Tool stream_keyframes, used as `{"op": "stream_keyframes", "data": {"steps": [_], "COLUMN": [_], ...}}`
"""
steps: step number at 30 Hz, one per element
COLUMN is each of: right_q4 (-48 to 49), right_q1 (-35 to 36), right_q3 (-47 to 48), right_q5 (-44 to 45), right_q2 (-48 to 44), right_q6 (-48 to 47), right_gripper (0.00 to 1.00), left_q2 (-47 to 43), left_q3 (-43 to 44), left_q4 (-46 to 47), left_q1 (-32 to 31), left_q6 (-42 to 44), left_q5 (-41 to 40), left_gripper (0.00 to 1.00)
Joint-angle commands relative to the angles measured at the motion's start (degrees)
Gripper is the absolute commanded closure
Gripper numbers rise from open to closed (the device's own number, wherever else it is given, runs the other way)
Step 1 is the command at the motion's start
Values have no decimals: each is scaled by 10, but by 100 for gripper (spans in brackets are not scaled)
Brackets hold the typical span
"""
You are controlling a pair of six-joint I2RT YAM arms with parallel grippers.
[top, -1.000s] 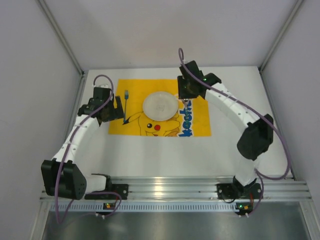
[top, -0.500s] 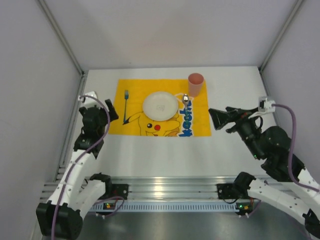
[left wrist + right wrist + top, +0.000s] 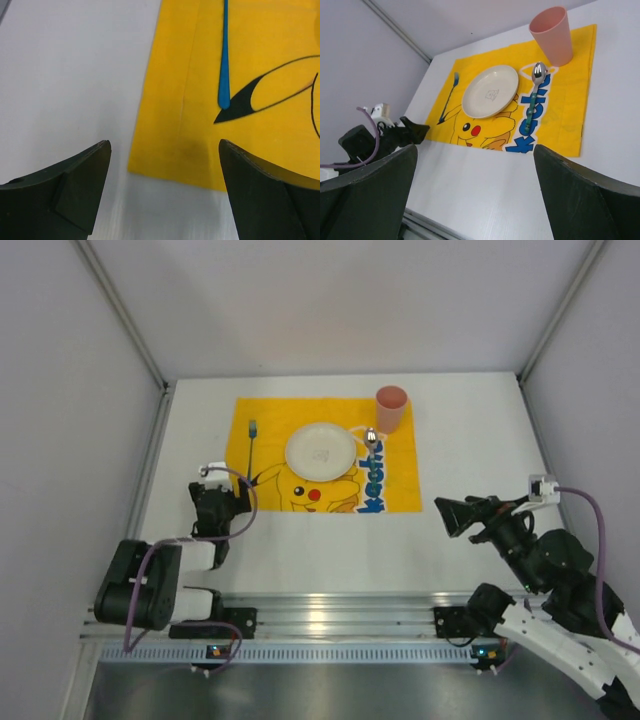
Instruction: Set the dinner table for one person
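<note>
On the white dinner table (image 3: pixel 470 440) lies a yellow cartoon placemat (image 3: pixel 405 470). It carries a white plate (image 3: pixel 321 450), a blue fork (image 3: pixel 251 435) to the plate's left, a spoon (image 3: pixel 372 440) to its right and a pink cup (image 3: pixel 391 407) upright at the far right corner. My left gripper (image 3: pixel 238 504) is open and empty, low over the mat's near left corner (image 3: pixel 170 170), with the fork handle (image 3: pixel 224 75) ahead of it. The right gripper (image 3: pixel 448 515) is open and empty, off the mat's right side, facing the cup (image 3: pixel 552 35) and plate (image 3: pixel 491 91).
A slotted aluminium rail (image 3: pixel 340 615) runs along the table's near edge, with both arm bases on it. Grey walls close in the left, right and far sides. The left gripper (image 3: pixel 412 132) shows at the left of the right wrist view.
The right gripper has opened, left the spoon and cup, and pulled back to the near right. My left arm has come down over the mat's near left corner.
</note>
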Motion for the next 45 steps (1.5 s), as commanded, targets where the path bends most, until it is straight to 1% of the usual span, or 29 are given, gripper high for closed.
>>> {"op": "stream_keyframes", "data": {"steps": [1,4,5,7,10,11,12,15,16,17,19,20,21,22,23,25,26,28,30,31,32,34,35,36,38,40,41,43,45], "right_q4": [-55,-51,-50,-41,-41,-42,-40,-27,-28,-20,62,100,172,211,240,351,397,557,639,715,757,844,929,972,1005,1033,1104,1039,1053], "right_q1": [-1,-1,-1,-1,-1,-1,-1,-1,-1,-1,-1,-2,-5,-16,-25,-52,-95,-138,-234,-272,-340,-375,-398,-407,-432,-462,-503,-516,-527], "right_q3": [33,39,42,42,23,4,-8,-59,-70,-96,-149,-166,-180,-211,-227,-286,-308,-362,-374,-381,-384,-381,-377,-371,-335,-329,-333,-305,-307], "right_q5": [14,16,17,14,35,38,44,107,183,216,287,304,310,312,308,275,248,181,120,56,31,-8,-19,-33,-112,-203,-242,-247,-254], "right_q2": [18,38,45,64,86,89,95,97,96,91,65,54,40,40,51,68,89,127,223,259,332,420,501,535,606,664,718,704,712], "right_q6": [-29,-53,-58,-76,-69,-62,-62,-72,-50,-54,-103,-161,-193,-251,-267,-279,-305,-338,-369,-347,-318,-318,-311,-307,-370,-353,-346,-312,-311], "right_gripper": [0,0,0,0,0,0,0,0,0,0,0,0,0,0,0,0,0,0,0,0,0,0,0,0,0,0,0,0,0], "left_q2": [89,221,214,193,205,204,206,206,207,206,206,206,206,206,206,206,206,206,207,206,207,206,206,206,206,206,207,207,207], "left_q3": [71,70,80,99,82,81,92,92,91,92,92,91,92,92,92,92,92,92,92,92,92,92,92,92,92,92,92,92,92], "left_q4": [180,308,258,203,260,262,246,244,246,245,245,245,245,245,245,245,245,245,245,245,245,245,245,245,244,245,245,244,245], "left_q1": [3,27,30,44,43,43,44,47,47,47,47,47,47,47,48,48,48,48,48,48,48,49,49,49,49,49,49,49,49], "left_q6": [34,40,16,0,28,28,26,21,22,21,21,21,21,21,21,21,21,21,21,21,21,21,21,21,21,21,21,21,21], "left_q5": [10,26,4,27,66,70,68,74,74,74,73,74,74,73,73,74,74,74,74,74,74,75,76,75,75,75,75,76,76], "left_gripper": [5,5,4,5,6,1,1,1,1,1,1,1,1,1,1,1,1,1,1,1,1,1,1,1,1,1,1,1,1]}}
